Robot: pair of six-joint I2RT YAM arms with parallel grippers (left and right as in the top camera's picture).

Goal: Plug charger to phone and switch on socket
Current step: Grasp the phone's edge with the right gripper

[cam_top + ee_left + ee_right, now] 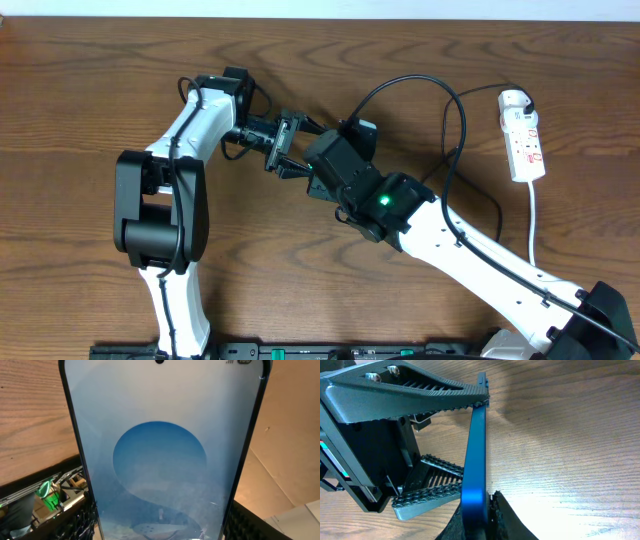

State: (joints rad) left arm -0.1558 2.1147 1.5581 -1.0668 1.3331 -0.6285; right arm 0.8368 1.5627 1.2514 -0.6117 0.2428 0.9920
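The phone (160,455), with a pale blue screen, fills the left wrist view. My left gripper (160,532) is shut on its two long edges. In the right wrist view the phone (476,460) shows edge-on as a blue strip between the left gripper's grey ribbed fingers (435,390). My right gripper (481,527) is shut across its thickness at the lower end. Overhead, both grippers (297,148) (322,165) meet mid-table and hide the phone. The black charger cable (455,120) arcs from behind the right gripper to the white plug (513,99) on the socket (527,145). Its connector tip is hidden.
The wooden table (100,80) stretches all round. The socket's white cord (532,225) runs toward the front right, close to the right arm (480,250). The left arm's base (229,350) stands front left.
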